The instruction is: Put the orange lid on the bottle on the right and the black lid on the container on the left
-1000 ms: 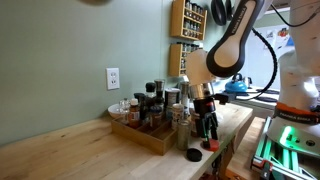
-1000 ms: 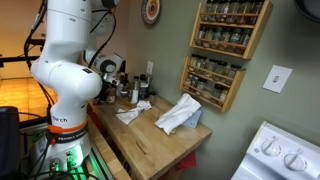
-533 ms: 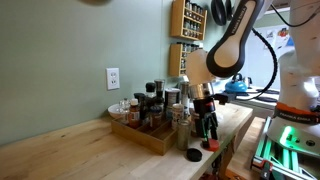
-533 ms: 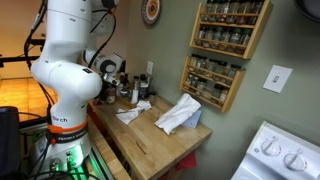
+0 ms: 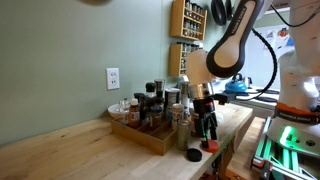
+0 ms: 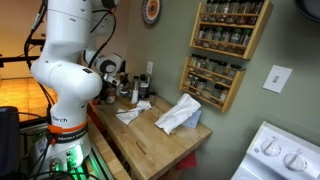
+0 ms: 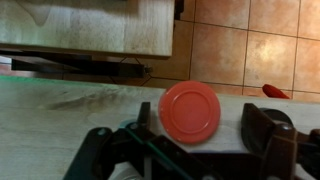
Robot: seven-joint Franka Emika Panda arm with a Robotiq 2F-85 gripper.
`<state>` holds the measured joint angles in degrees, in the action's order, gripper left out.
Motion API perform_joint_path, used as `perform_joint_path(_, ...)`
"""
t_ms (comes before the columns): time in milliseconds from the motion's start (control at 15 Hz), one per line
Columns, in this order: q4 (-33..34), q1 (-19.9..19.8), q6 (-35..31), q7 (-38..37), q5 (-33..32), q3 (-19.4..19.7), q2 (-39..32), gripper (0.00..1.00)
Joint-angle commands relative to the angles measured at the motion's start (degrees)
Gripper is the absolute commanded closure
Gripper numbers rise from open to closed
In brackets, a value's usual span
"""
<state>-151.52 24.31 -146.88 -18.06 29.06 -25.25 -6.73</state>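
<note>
Between the spread fingers (image 7: pixel 265 132), nearer the left one, the orange lid (image 7: pixel 190 112) lies flat on the table (image 7: pixel 60 100), ungripped. Being round, it has no long axis; a straight descent should bracket it.

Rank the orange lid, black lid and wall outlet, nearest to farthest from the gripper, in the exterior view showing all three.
1. orange lid, right below the gripper.
2. black lid, at the counter edge.
3. wall outlet, on the far wall.
</note>
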Motion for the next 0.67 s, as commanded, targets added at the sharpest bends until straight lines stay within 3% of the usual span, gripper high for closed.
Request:
perform_joint_path(0,-0.4,0.3,-1.4,-1.3,-0.4,-0.1,-0.7,0.13)
perform_joint_path(267,-0.3,0.3,-1.3,-1.5,-0.6,-0.1,-0.8,0.36)
perform_joint_path(400,-0.3,0.4,-1.3,-2.0,-0.8,-0.1,-0.9,0.11)
perform_joint_path(600,-0.1,0.7,-1.2,-3.9,-2.0,0.1,-1.1,0.00)
